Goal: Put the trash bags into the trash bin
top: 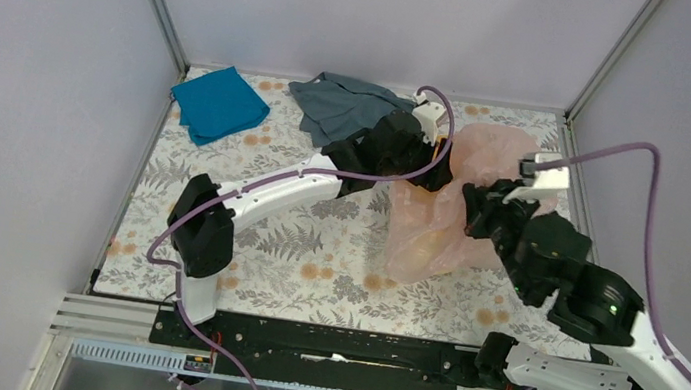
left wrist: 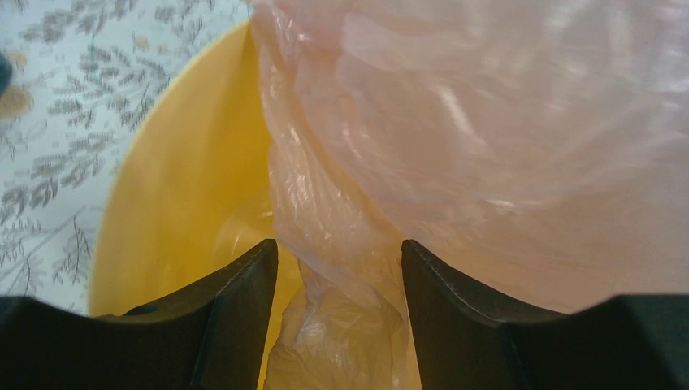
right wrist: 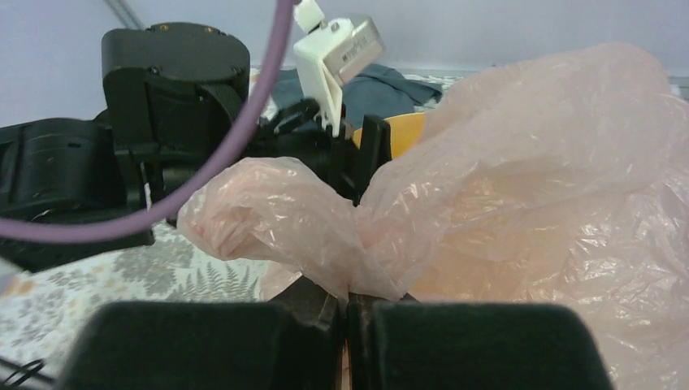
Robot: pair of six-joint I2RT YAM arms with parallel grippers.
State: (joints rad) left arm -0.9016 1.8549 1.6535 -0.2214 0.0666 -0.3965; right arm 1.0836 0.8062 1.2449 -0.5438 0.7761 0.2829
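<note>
The pale pink trash bag [top: 497,160] is draped over the yellow-orange trash bin [top: 424,244], which shows mostly through the film. My right gripper [top: 476,207] is shut on a bunched fold of the bag [right wrist: 552,162] at the bin's near right side; the pinch shows in the right wrist view [right wrist: 348,296]. My left gripper [top: 431,166] is at the bin's far left rim. In the left wrist view it [left wrist: 340,309] is open over the bin's yellow inner wall [left wrist: 187,187]. Bag film [left wrist: 487,122] hangs between its fingers [left wrist: 236,317], unclamped. A bit of bin rim [right wrist: 402,130] shows behind the bag.
A teal cloth [top: 219,103] lies at the far left of the fern-patterned table. A grey cloth [top: 343,104] lies at the back, just behind the left arm. Enclosure walls close the back and sides. The left arm's wrist [right wrist: 162,97] is close in front of the right gripper.
</note>
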